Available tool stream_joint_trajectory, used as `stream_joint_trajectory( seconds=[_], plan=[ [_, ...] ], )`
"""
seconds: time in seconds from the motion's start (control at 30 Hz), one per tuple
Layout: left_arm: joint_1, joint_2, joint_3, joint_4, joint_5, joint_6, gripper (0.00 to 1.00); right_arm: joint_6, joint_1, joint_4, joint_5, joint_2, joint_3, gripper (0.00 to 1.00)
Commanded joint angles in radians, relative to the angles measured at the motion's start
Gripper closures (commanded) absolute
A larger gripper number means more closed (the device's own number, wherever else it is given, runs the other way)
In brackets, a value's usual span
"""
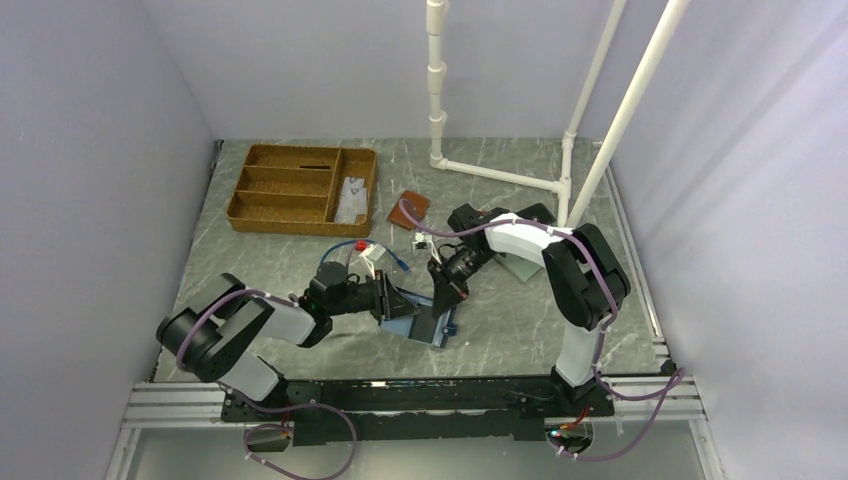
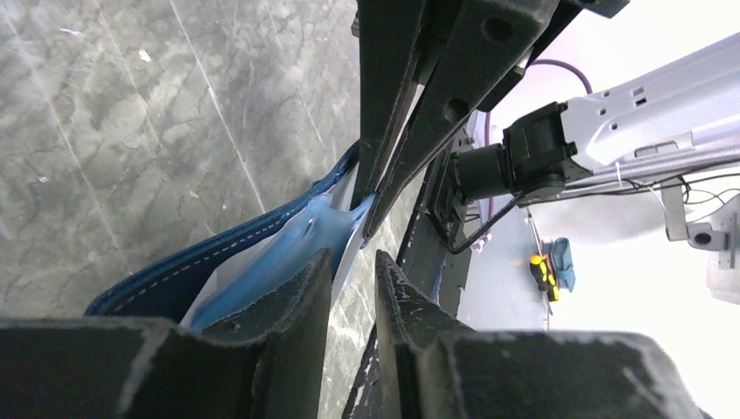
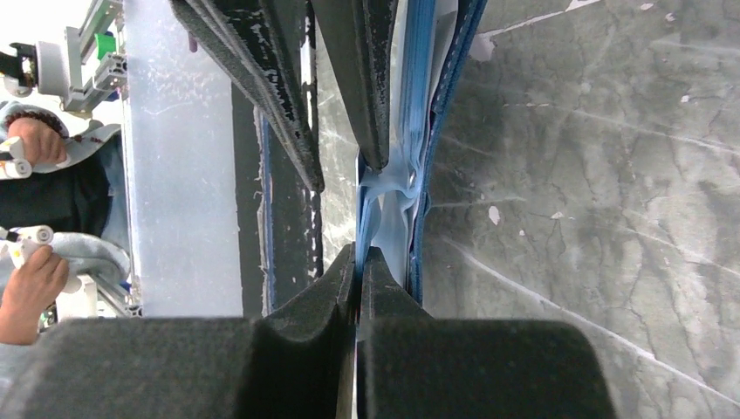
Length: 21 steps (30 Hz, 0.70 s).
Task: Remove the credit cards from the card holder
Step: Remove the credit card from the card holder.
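right gripper point(image 3: 358, 255) pinches card holder point(image 3: 417, 105); left gripper point(image 2: 353, 271) parted; grey marbled table point(image 1: 290, 262), pale walls point(image 1: 80, 150).

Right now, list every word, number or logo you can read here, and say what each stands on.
None can be read in any view.
Pale cards in the brown divided tray: faint marks, too small to read.
Navy card holder: no print visible on the parts that show.
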Motion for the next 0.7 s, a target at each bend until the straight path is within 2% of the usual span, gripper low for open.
stream_joint_trajectory(
  seconds=[0.0, 0.13, 0.37, 0.43, 0.53, 0.67],
  plan=[
    [0.004, 0.062, -0.002, 0.19, 0.117, -0.062, 0.72, -0.048, -0.004, -0.02, -0.053, 0.0, 0.038, 1.0],
    [0.004, 0.111, 0.008, 0.231, 0.146, -0.081, 0.76, -0.051, -0.006, -0.024, -0.056, 0.006, 0.039, 1.0],
    [0.004, 0.148, 0.016, 0.244, 0.154, -0.086, 1.0, -0.047, -0.009, -0.024, -0.053, 0.013, 0.041, 1.0],
    [0.005, 0.14, 0.015, 0.225, 0.143, -0.075, 1.0, -0.045, -0.009, -0.023, -0.051, 0.013, 0.041, 1.0],
    [0.011, 0.099, -0.002, 0.18, 0.11, -0.044, 1.0, -0.046, -0.011, -0.024, -0.044, 0.013, 0.041, 0.91],
    [0.026, -0.065, -0.019, -0.056, 0.061, 0.07, 1.0, -0.064, -0.018, -0.04, -0.034, 0.023, 0.044, 0.87]
  ],
)
